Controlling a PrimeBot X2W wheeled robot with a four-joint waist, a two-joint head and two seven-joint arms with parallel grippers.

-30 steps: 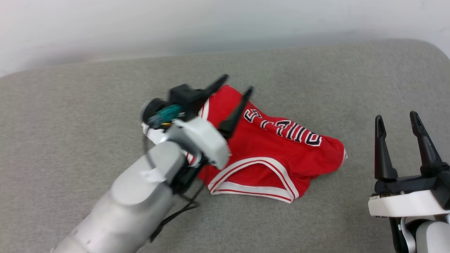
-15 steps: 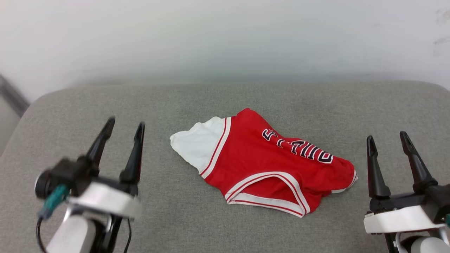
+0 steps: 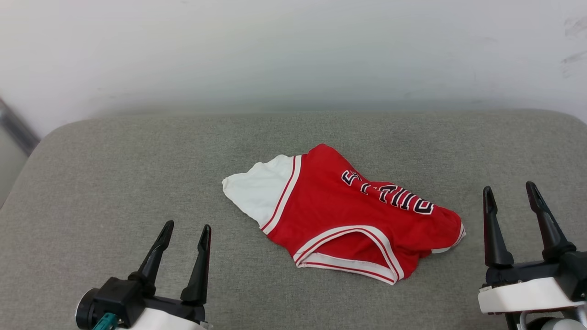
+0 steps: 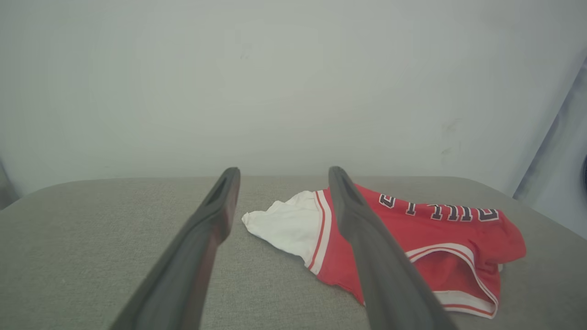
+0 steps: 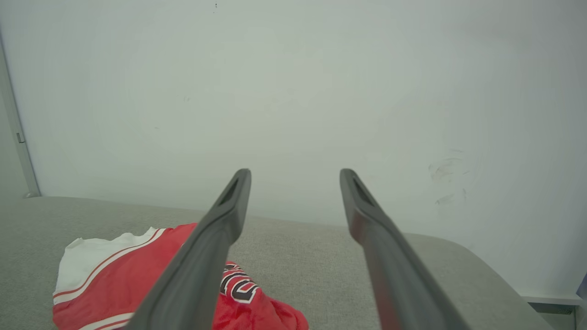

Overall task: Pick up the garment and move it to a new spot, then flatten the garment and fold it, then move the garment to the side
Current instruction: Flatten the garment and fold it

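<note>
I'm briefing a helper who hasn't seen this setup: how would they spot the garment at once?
Find the grey cushioned surface before the pale wall. Near its middle, between the left tool and the right tool, lies the garment, bunched. It stands out as bright red with a white sleeve, striped trim and dark white-outlined letters.

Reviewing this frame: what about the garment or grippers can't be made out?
1. Garment, head view: most of its second sleeve, bunched under the red body.
2. Chest lettering: creased, upside down in head view; in right wrist view, one jaw of the right gripper covers part.
3. Left gripper, head view: base cut off by the bottom edge.
</note>
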